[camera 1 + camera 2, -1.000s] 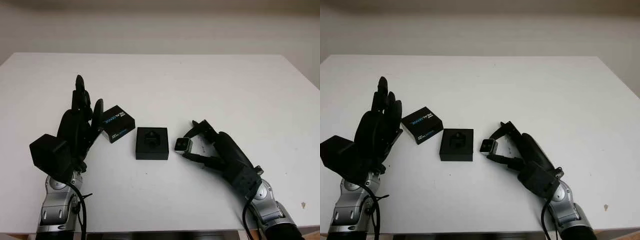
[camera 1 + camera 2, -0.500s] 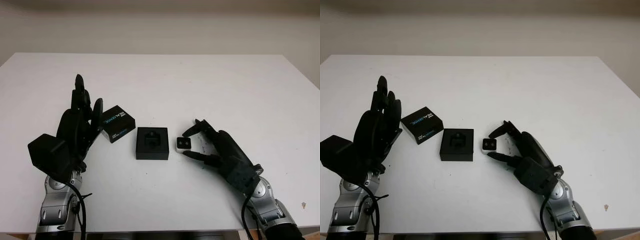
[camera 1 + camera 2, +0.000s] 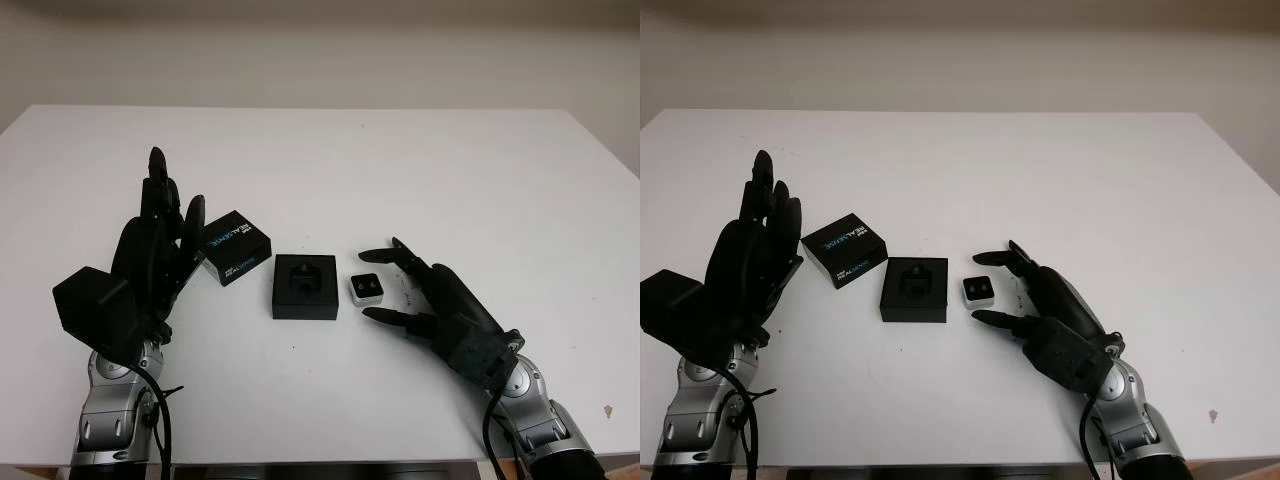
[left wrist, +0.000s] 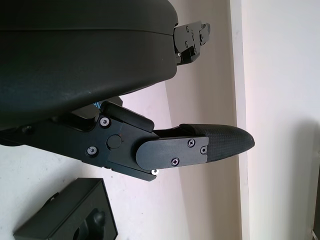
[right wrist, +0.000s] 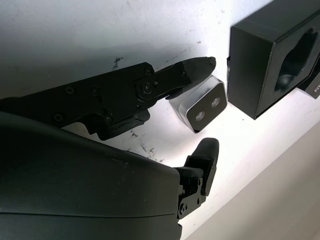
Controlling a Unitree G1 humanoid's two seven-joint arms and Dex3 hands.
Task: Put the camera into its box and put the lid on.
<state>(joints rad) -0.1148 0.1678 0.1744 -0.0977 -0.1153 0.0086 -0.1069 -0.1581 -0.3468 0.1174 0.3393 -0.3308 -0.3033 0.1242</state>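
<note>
While the right hand brackets the camera ungrasping, beside the box, the left hand stands released by the lid.

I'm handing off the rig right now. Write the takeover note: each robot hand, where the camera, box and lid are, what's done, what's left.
Right robot hand: open, on the table around the camera, not gripping it.
Left robot hand: open, raised beside the lid, holding nothing.
Camera: lies on the table just right of the box, lenses facing up.
Box: open, its moulded cavity empty.
Lid: lies on the table to the box's left, next to the left hand.
Done: nothing packed yet.
Left: grasp the camera, seat it in the box, then put the lid on.
</note>
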